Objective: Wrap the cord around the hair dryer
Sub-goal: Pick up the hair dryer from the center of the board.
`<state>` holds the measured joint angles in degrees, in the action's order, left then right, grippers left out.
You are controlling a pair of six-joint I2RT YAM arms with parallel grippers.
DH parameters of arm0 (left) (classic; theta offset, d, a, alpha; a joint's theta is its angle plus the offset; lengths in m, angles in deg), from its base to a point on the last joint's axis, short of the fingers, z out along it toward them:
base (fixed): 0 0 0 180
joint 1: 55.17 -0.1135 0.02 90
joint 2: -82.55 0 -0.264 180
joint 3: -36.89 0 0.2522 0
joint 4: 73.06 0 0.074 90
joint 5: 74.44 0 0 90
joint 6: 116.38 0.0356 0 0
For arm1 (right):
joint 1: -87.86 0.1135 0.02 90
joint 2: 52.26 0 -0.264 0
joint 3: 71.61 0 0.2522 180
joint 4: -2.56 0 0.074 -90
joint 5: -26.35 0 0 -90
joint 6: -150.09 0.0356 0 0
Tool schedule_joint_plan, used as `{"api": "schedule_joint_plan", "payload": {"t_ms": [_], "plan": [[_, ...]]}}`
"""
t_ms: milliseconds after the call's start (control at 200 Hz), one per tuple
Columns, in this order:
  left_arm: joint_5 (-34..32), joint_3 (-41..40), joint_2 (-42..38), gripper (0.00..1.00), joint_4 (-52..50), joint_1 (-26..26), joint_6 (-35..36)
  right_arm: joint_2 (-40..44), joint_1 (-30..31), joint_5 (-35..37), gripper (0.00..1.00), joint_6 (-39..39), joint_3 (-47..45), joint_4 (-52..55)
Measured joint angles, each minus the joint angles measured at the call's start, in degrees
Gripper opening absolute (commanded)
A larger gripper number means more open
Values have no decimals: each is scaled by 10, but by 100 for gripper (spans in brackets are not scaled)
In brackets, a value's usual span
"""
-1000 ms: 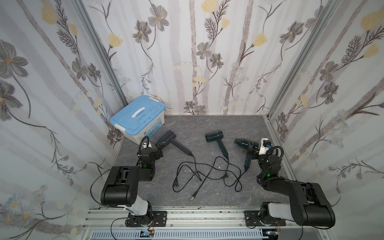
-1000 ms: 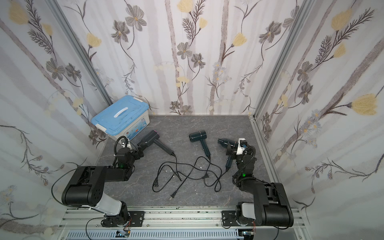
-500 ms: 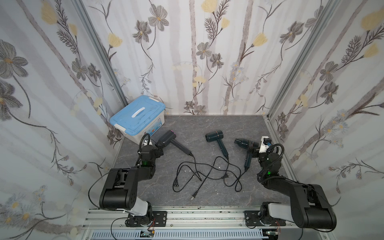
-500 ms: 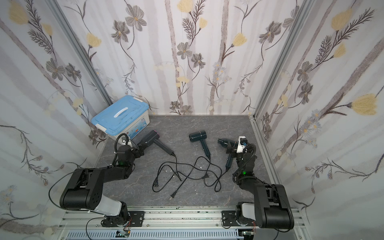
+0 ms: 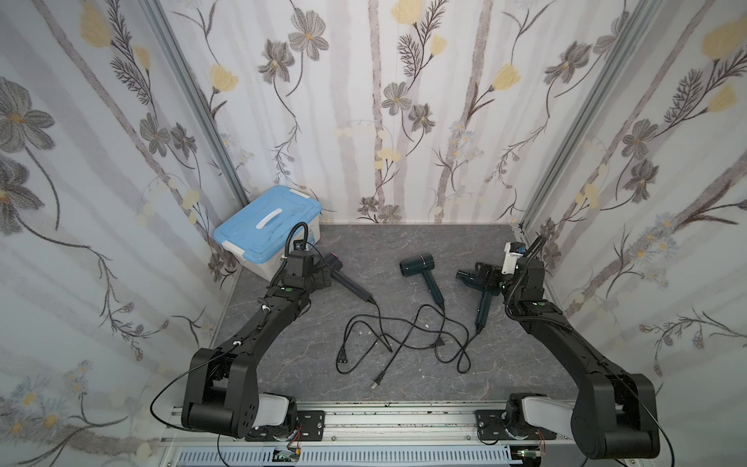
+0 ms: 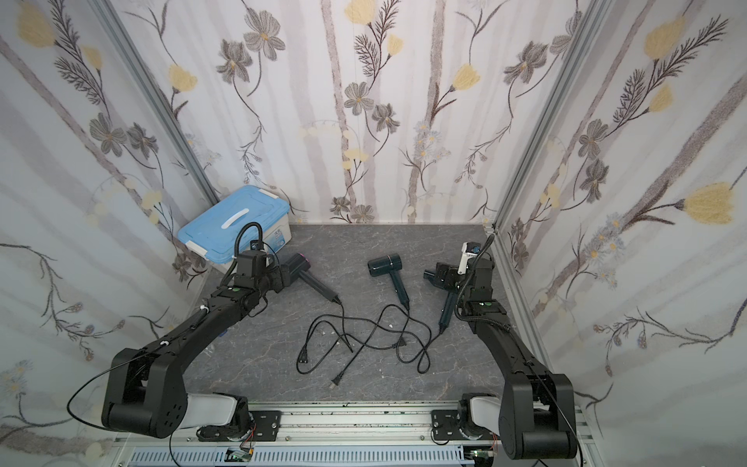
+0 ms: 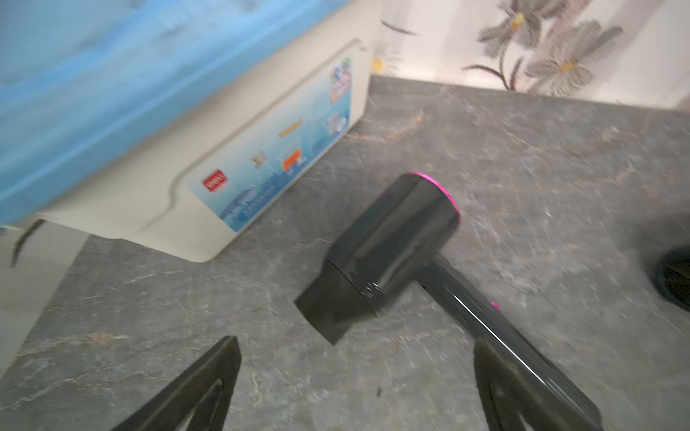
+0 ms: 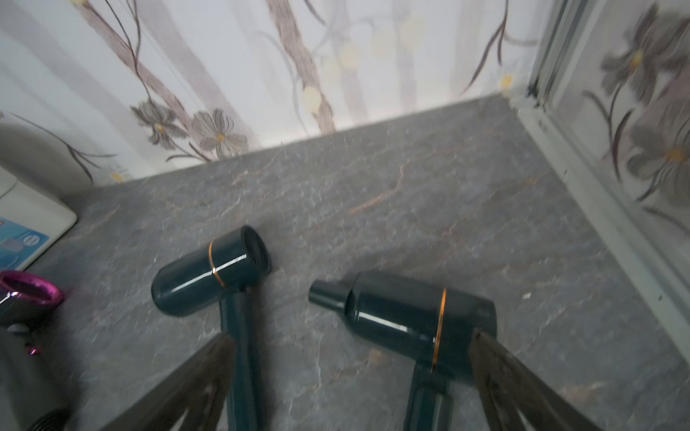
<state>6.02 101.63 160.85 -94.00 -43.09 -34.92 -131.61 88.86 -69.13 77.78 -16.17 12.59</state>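
Observation:
Three hair dryers lie on the grey table, their black cords (image 5: pixel 404 327) (image 6: pixel 364 327) tangled loose in the middle. The grey hair dryer with a pink ring (image 5: pixel 355 289) (image 6: pixel 319 285) (image 7: pixel 395 239) lies at the left. My left gripper (image 5: pixel 323 275) (image 7: pixel 354 341) hangs open above its nozzle, with nothing between the fingers. A dark teal dryer (image 5: pixel 418 265) (image 6: pixel 384 265) (image 8: pixel 213 272) lies in the middle. Another teal one with a nozzle (image 5: pixel 483 309) (image 6: pixel 446 309) (image 8: pixel 403 317) lies at the right, with my right gripper (image 5: pixel 483 275) (image 8: pixel 351 336) open above its head.
A white box with a blue lid (image 5: pixel 266 226) (image 6: pixel 232 220) (image 7: pixel 186 156) stands at the back left, close to the left gripper. Floral walls close the table in on three sides. A metal rail (image 5: pixel 384 416) runs along the front.
Both arms have unfolded from their low rest pose and stretched out toward the dryers. Both grippers stay open. The dryers and cords have not moved.

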Motion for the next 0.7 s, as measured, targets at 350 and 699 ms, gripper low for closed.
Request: {"api": "schedule_joint_plan", "payload": {"t_ms": [350,699], "plan": [[129,108,60,100,-144,74,-21,-104,1,-37,100,50,42,191],[173,132,104,100,-174,126,-20,-156,4,-37,91,84,34,218]]}}
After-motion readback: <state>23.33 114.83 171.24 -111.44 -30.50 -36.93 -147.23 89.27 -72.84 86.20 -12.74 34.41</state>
